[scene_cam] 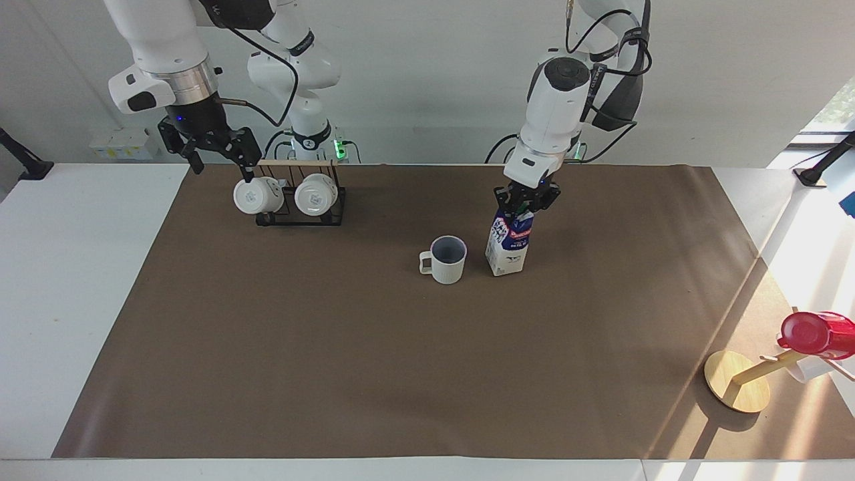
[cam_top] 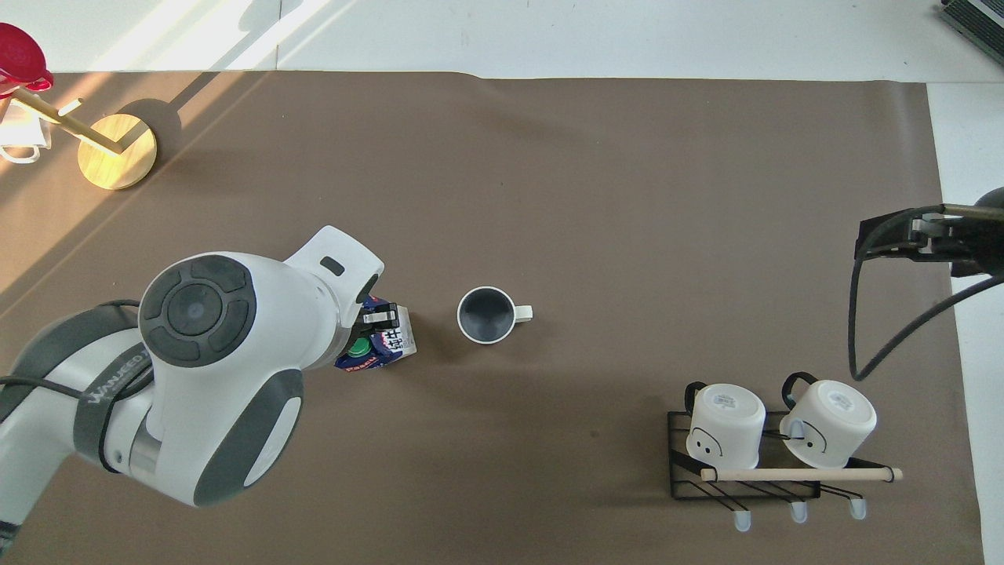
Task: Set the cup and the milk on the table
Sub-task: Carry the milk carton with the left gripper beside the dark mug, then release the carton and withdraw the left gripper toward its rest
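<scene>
The table (scene_cam: 280,374) has wide bare brown sheet around its middle. The left gripper (scene_cam: 526,200) is clamped on the milk (scene_cam: 507,242); the carton stands just beside the cup (scene_cam: 446,259). The right gripper (scene_cam: 215,153), fingers apart, hangs clear of the mug rack (scene_cam: 300,200).

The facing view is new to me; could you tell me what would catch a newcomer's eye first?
The left gripper grips the top of the milk carton, which stands beside the cup at the middle of the brown table. The right gripper hangs clear of the rack with two white mugs, which stands nearer to the robots.
</scene>
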Controlling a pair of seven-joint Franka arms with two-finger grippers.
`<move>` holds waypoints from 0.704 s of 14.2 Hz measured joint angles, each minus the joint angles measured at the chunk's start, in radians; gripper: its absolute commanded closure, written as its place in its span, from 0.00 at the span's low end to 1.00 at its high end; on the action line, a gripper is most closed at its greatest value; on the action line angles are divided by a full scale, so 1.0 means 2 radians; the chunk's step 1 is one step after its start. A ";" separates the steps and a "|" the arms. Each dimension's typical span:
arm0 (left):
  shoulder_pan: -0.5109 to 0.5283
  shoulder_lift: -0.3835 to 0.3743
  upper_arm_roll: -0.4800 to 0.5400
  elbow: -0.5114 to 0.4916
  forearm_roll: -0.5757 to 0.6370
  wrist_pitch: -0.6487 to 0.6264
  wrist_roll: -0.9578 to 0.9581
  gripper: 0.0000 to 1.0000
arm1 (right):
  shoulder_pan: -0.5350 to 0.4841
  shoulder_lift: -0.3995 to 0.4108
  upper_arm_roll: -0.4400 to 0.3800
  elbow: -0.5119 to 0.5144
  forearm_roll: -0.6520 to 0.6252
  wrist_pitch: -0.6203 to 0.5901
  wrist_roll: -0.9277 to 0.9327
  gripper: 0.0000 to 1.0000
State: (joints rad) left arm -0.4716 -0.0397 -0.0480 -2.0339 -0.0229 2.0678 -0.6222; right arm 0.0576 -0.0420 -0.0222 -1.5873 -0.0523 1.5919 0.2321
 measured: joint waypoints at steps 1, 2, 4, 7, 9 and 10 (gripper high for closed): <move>0.000 0.002 0.000 0.000 0.000 0.002 -0.001 0.63 | 0.000 0.000 0.000 0.000 0.000 0.000 0.000 0.00; 0.000 0.003 0.000 0.000 0.000 0.003 -0.002 0.63 | 0.000 0.000 0.000 0.000 0.000 0.000 0.000 0.00; -0.005 0.007 0.000 0.000 0.000 0.007 -0.004 0.62 | 0.000 0.000 0.000 0.000 0.000 0.000 0.000 0.00; -0.012 0.009 0.000 0.003 0.000 0.009 -0.009 0.00 | 0.000 0.000 0.000 0.000 0.000 0.000 0.000 0.00; -0.013 0.011 0.000 0.003 0.000 0.009 -0.009 0.00 | 0.000 0.000 0.000 0.000 0.000 0.000 0.000 0.00; -0.013 0.012 0.000 0.003 0.000 0.008 -0.009 0.00 | 0.000 0.000 0.000 0.000 0.000 0.000 0.000 0.00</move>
State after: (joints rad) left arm -0.4970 -0.0149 -0.0484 -2.0276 -0.0227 2.0845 -0.6397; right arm 0.0577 -0.0419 -0.0222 -1.5873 -0.0523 1.5918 0.2321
